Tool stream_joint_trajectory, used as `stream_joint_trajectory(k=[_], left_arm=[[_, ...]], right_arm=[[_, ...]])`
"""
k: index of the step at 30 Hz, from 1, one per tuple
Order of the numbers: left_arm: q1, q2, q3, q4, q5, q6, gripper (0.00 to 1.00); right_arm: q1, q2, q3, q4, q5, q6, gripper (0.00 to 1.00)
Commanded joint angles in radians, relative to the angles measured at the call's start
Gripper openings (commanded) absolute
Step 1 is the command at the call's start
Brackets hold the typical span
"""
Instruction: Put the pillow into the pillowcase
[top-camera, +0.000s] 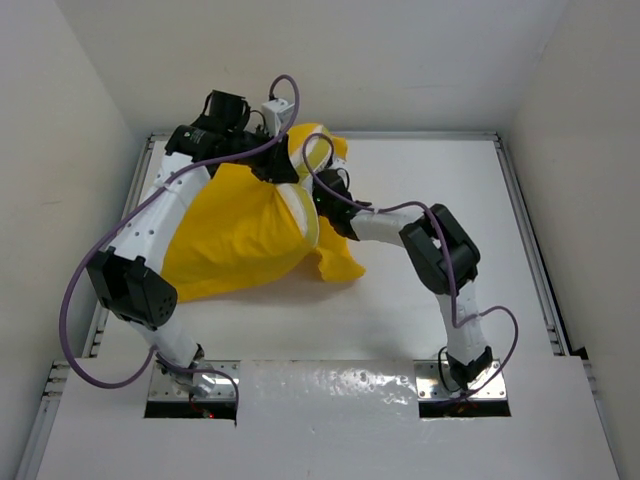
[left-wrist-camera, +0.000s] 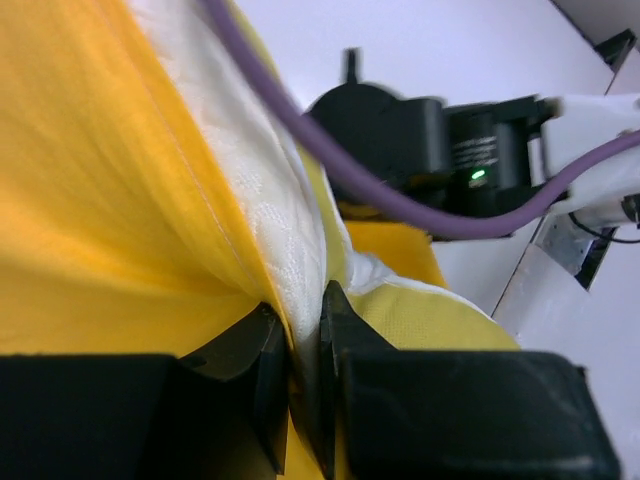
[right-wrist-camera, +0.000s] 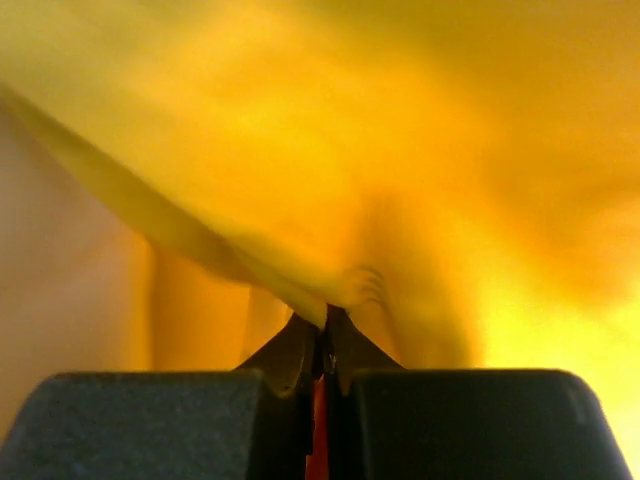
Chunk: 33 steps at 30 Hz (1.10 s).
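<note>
Above the middle of the white table (top-camera: 430, 180), your outstretched left gripper (left-wrist-camera: 305, 322) clamped the cream-white quilted pillow (left-wrist-camera: 270, 200) poking from the bright yellow fabric pillowcase (top-camera: 235, 235); your right gripper (right-wrist-camera: 325, 325), elbow bent, pinched yellow cloth.

Pillowcase (top-camera: 235, 240) bulk blocks left-centre table (top-camera: 440, 170) — right half, near strip open for passage.

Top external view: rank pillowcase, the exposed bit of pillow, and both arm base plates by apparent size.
1. pillowcase: by far the largest.
2. left base plate and right base plate: look alike, not ranked against each other.
3. pillow: only a thin white strip shows at the case's opening.
</note>
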Motion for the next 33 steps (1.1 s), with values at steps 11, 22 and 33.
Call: stream_joint_trajectory(k=[11, 22, 33], left_arm=[[0.007, -0.082, -0.300, -0.088, -0.214, 0.361, 0.00], [-0.167, 0.127, -0.341, -0.077, -0.163, 0.473, 0.00], [-0.278, 0.179, -0.361, -0.323, -0.149, 0.801, 0.00]], right_arm=[[-0.273, -0.555, -0.749, 0.248, 0.070, -0.038, 0.00], [-0.287, -0.693, -0.806, 0.248, -0.037, -0.214, 0.00], [-0.397, -0.498, -0.494, 0.108, 0.003, -0.194, 0.00]])
